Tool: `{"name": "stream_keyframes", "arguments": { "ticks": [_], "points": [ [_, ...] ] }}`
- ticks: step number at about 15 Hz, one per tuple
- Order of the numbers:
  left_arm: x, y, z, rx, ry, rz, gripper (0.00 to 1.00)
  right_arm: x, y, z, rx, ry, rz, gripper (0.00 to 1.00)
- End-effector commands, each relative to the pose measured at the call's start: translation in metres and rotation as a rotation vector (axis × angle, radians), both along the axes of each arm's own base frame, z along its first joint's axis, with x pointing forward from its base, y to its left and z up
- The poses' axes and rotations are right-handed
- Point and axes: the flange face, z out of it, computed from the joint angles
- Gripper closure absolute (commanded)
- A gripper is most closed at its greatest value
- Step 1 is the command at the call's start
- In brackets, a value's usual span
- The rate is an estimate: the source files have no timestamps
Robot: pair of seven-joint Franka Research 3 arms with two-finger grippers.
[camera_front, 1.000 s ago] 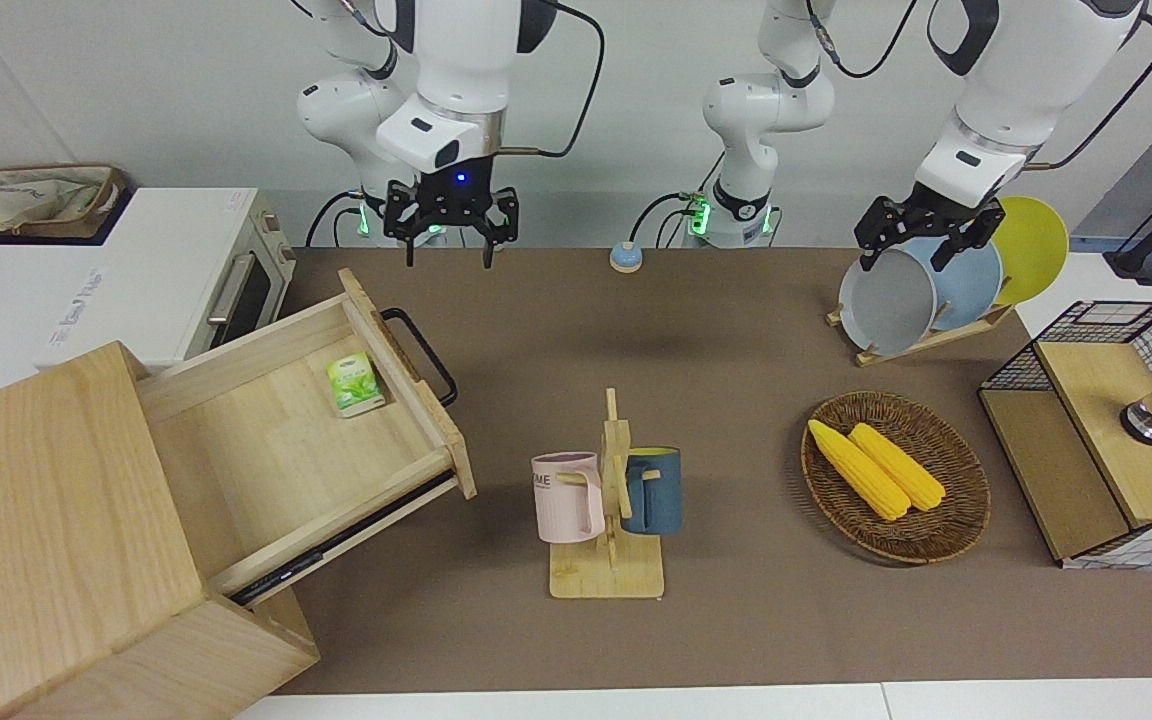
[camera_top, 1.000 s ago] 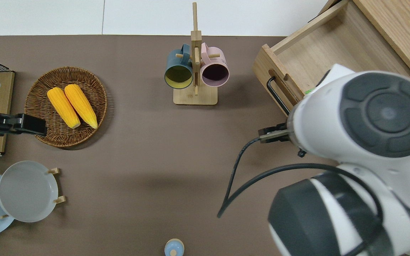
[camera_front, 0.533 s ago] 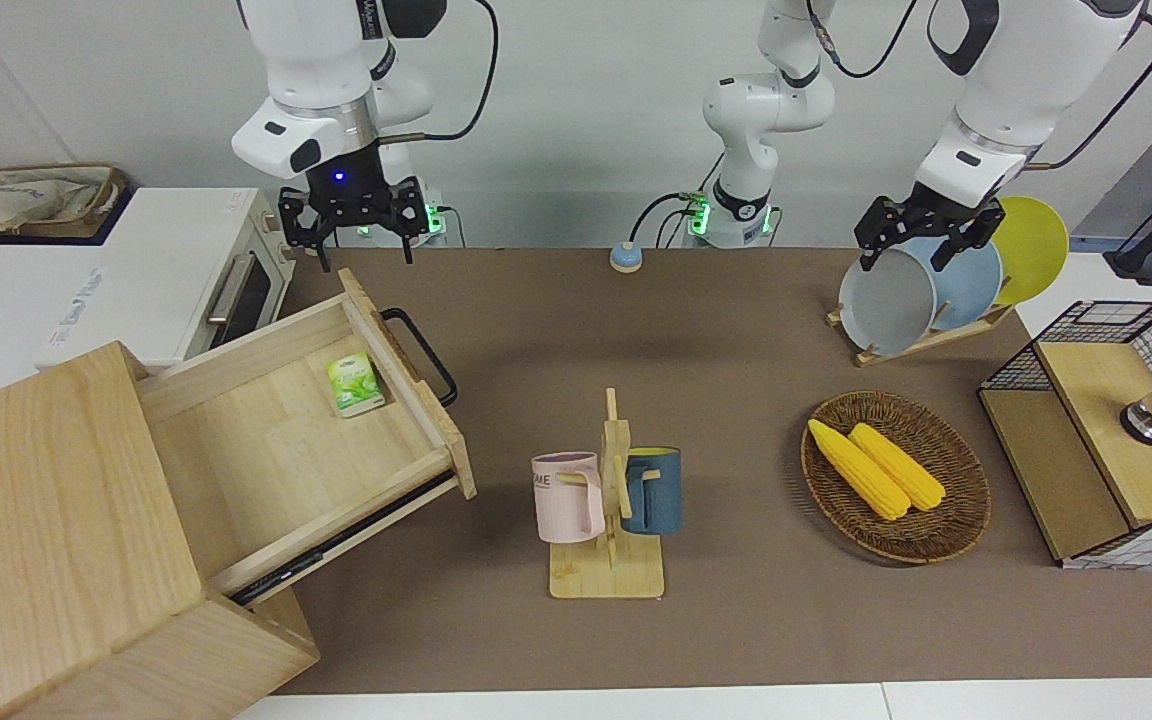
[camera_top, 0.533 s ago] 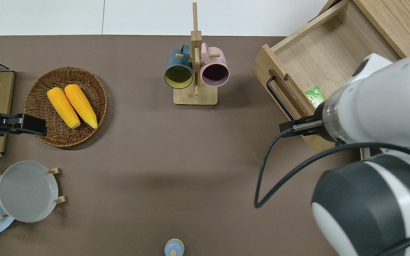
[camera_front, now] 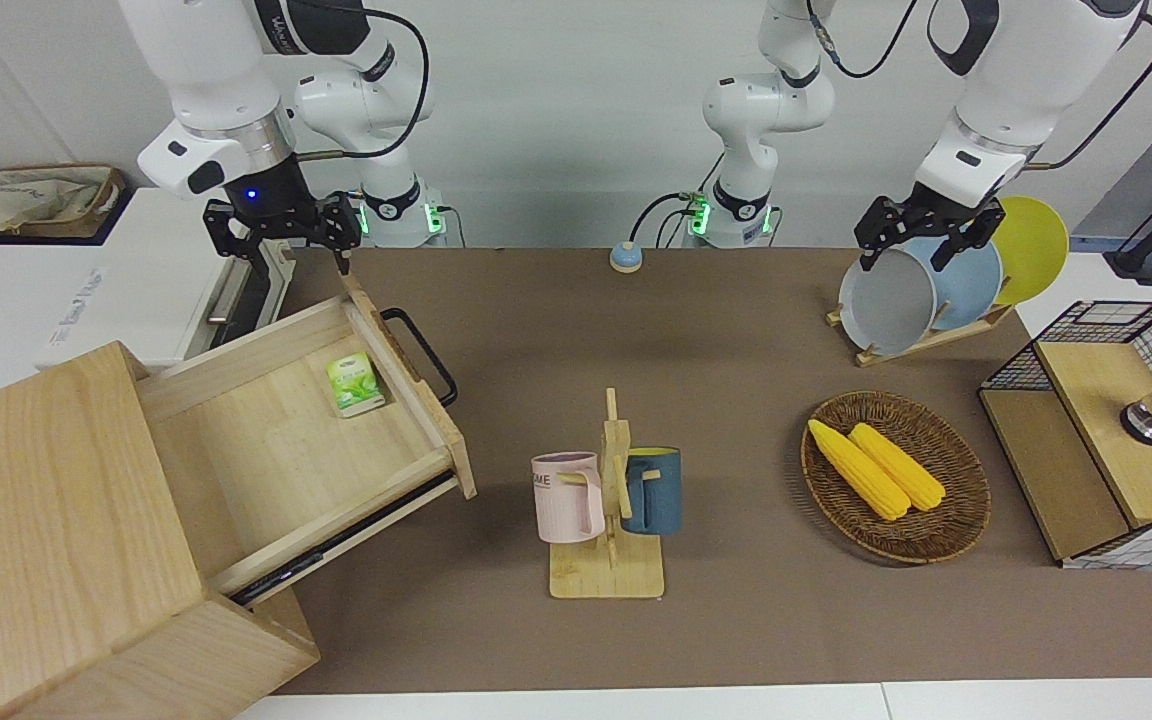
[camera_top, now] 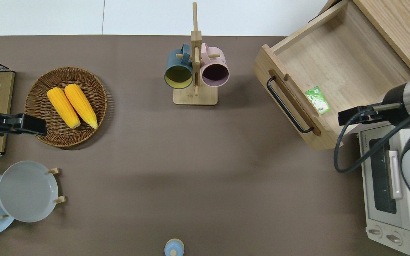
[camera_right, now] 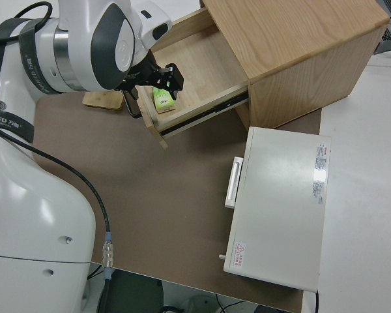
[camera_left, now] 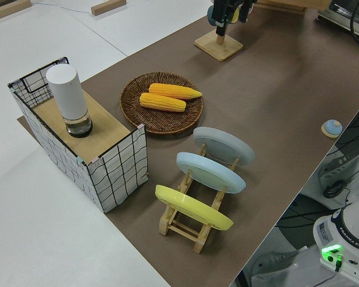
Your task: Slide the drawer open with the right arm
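The pale-wood drawer (camera_front: 276, 460) stands pulled far out of its light-wood cabinet (camera_front: 46, 520). Its black bar handle (camera_top: 288, 105) faces the middle of the table. A small green packet (camera_top: 317, 100) lies inside, close to the drawer front. My right gripper (camera_front: 286, 250), with a blue light on its wrist, hangs open and holds nothing. The overhead view puts the right gripper (camera_top: 354, 115) over the drawer's side nearest the robots, at the toaster oven's edge, clear of the handle. The left arm is parked with its gripper (camera_front: 904, 250) open.
A white toaster oven (camera_top: 386, 188) sits beside the drawer, nearer to the robots. A mug rack (camera_front: 608, 520) with two mugs stands mid-table. A basket (camera_front: 966, 500) of corn, a plate rack (camera_front: 936, 290) and a wire-grid box (camera_front: 1096, 440) fill the left arm's end.
The right arm has swung away from above the table near the handle toward its own end, uncovering more of the drawer in the overhead view. The drawer and the left arm have not moved.
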Motion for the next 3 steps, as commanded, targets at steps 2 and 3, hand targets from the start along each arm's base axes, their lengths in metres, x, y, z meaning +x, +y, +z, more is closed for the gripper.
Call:
{"name": "stream_keyframes", "arguments": {
  "ticks": [2, 3],
  "points": [
    [0.0016, 0.0013, 0.0034, 0.016, 0.006, -0.011, 0.01, 0.0007, 0.0035, -0.0063, 0.031, 0.016, 0.013, 0.009],
    [0.0016, 0.0013, 0.0034, 0.016, 0.006, -0.011, 0.01, 0.0009, 0.0019, -0.0049, 0.033, 0.013, 0.011, 0.009]
  ]
}}
